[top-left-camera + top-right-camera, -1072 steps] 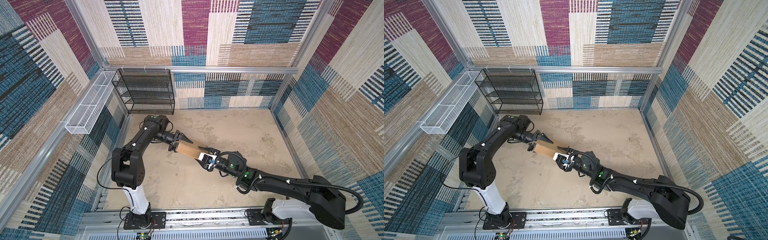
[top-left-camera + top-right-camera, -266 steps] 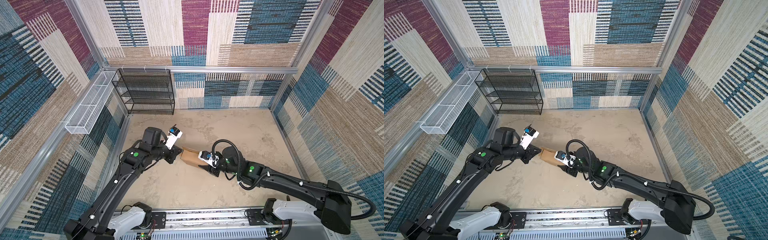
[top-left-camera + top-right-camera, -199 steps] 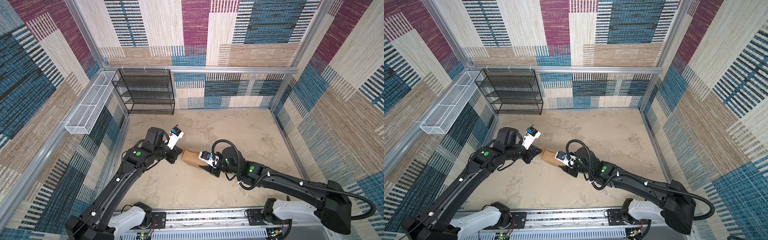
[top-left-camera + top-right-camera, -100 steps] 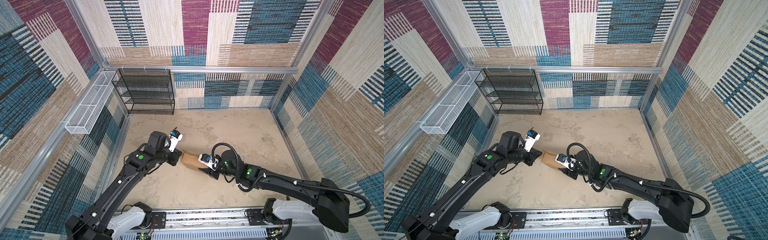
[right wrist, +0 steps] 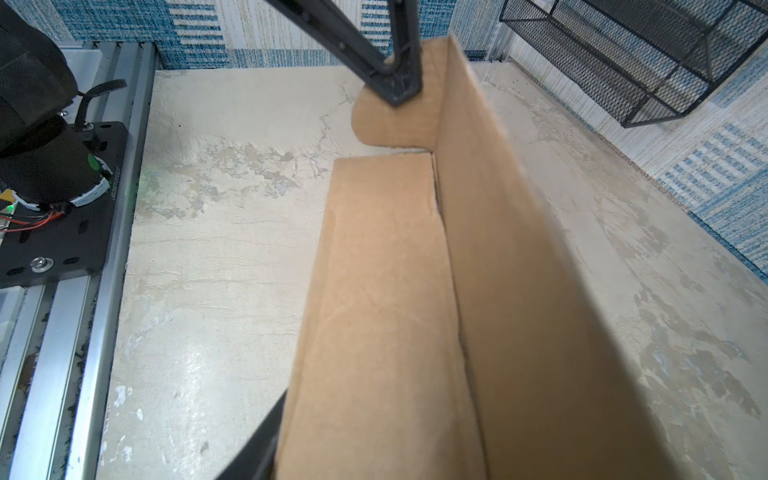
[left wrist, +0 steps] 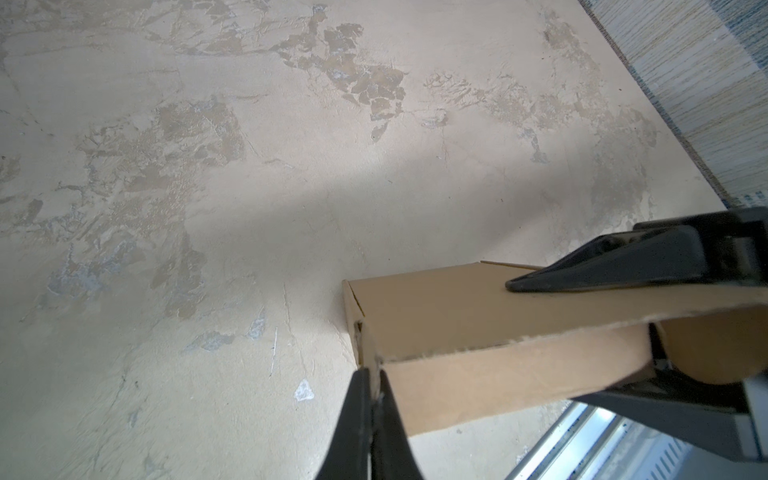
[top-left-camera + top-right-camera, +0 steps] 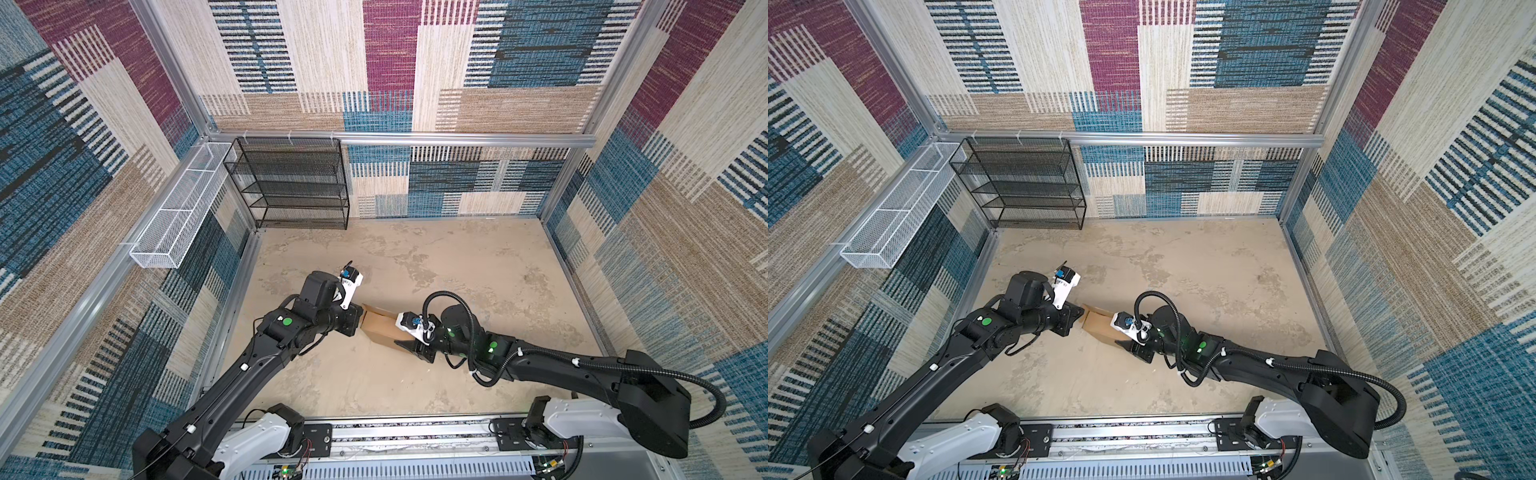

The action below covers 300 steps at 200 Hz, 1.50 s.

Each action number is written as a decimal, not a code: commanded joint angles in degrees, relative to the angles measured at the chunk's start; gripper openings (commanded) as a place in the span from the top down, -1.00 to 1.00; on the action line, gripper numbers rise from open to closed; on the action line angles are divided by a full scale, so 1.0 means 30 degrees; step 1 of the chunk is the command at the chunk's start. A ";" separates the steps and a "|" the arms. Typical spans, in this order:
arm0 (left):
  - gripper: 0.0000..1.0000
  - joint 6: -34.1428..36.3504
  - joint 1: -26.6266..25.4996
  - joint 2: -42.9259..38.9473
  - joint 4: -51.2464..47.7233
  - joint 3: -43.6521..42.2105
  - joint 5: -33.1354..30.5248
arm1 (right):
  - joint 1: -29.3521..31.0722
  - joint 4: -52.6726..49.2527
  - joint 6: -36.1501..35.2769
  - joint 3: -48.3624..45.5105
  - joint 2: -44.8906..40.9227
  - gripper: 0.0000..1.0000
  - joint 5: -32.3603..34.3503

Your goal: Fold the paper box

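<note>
**Paper box pinched at both ends**

The paper box (image 7: 379,328), plain brown corrugated card with a rounded tab and raw cut edges, is lying low and centre in both top views. The arms are hiding most of it (only a small wedge is showing). The left gripper (image 6: 372,380) is pinching one corner, its black fingers pressed together on the card. The right gripper (image 7: 401,334) is clamping the opposite end across its thickness, and one finger (image 5: 257,444) is running off the frame's bottom edge. The mottled beige tabletop (image 7: 457,266) is spreading all around.
</note>
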 commanded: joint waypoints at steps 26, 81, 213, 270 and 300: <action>1.00 -0.1504 -0.0293 0.0044 0.1434 -0.0658 -0.1199 | 0.0024 0.2001 0.0272 -0.0396 -0.0022 0.12 -0.0945; 1.00 -0.1834 -0.0596 -0.0017 0.2103 -0.1205 -0.1560 | 0.0023 0.2300 0.0502 -0.0940 0.0029 0.11 -0.0900; 1.00 -0.2596 -0.1240 -0.0339 0.2443 -0.2258 -0.2290 | -0.0002 0.2255 0.1067 -0.1806 -0.1039 -0.55 0.0073; 1.00 -0.2915 -0.1576 -0.0367 0.2263 -0.2160 -0.3080 | -0.0019 0.1721 0.1325 -0.1854 -0.1643 -0.68 0.0574; 1.00 -0.3174 -0.1896 -0.0250 0.2035 -0.1958 -0.3666 | -0.0016 0.1257 0.1584 -0.1949 -0.2189 -0.72 0.0754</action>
